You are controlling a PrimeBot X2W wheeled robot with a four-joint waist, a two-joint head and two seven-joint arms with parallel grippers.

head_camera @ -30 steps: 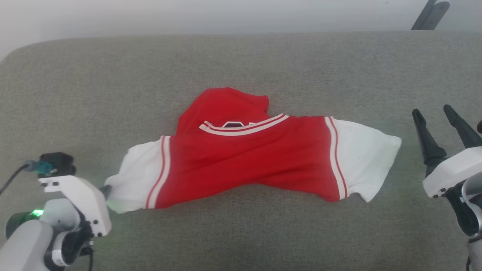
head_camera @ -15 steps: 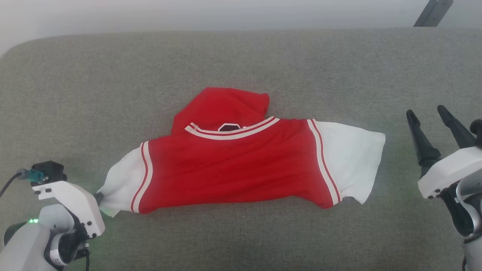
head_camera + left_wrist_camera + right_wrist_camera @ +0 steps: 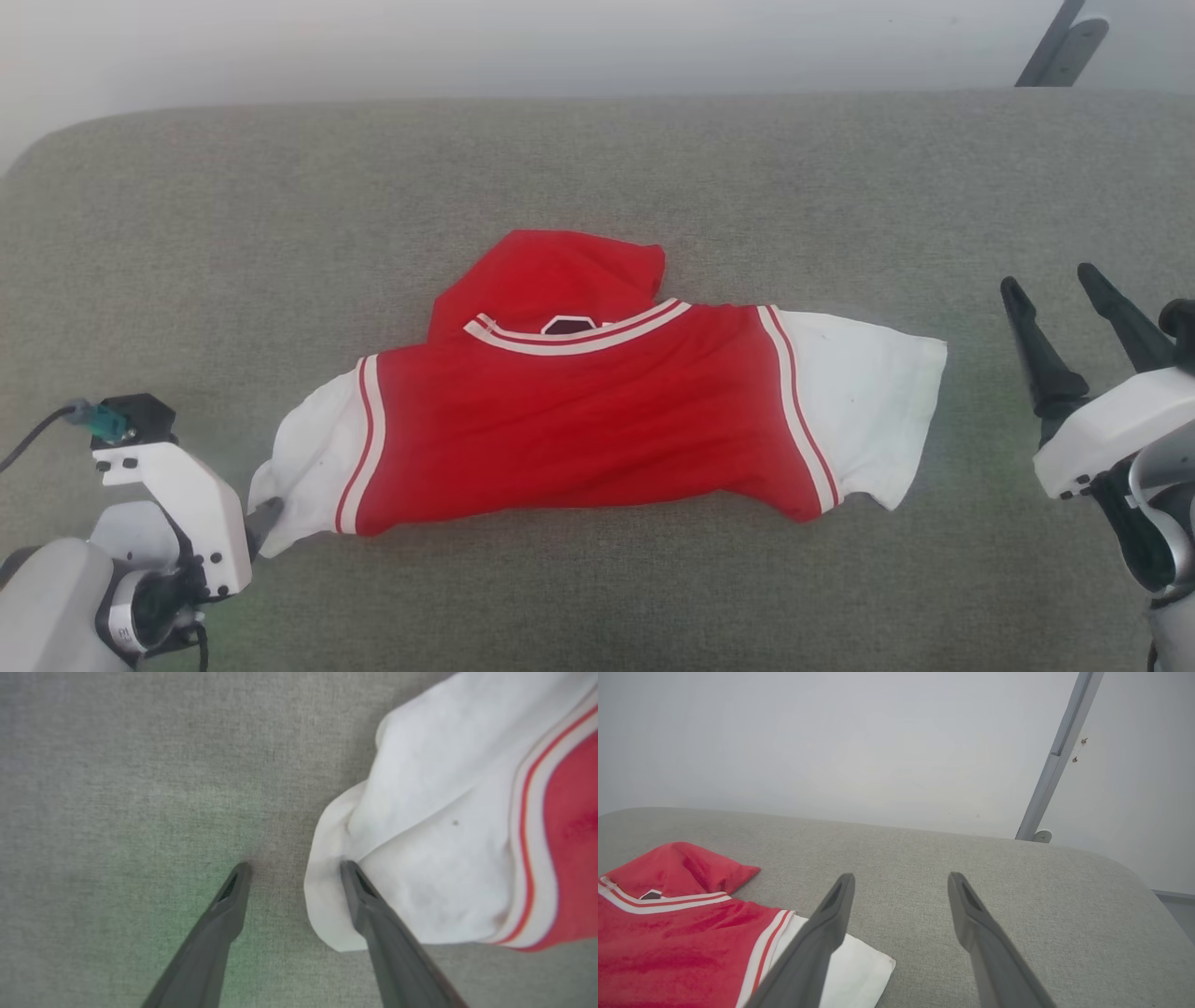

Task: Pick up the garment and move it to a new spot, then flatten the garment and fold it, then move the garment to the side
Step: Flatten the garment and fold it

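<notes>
head view: one garment (image 3: 597,425), two hands (image 3: 266,518) (image 3: 1047,278)

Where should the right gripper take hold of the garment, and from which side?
Probably the white sleeve of the garment, at its outer hem, coming in from the robot's right. That sleeve lies flat, its free edge sticking out toward the open right gripper.

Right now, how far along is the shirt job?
The garment lies spread sleeve to sleeve on the grey cushion, so the move looks done. In hand is flattening: the left gripper is open, one finger against the left sleeve edge; the right gripper is open, clear of the right sleeve. Left: smoothing the red bunch behind the collar, folding, moving it aside.
</notes>
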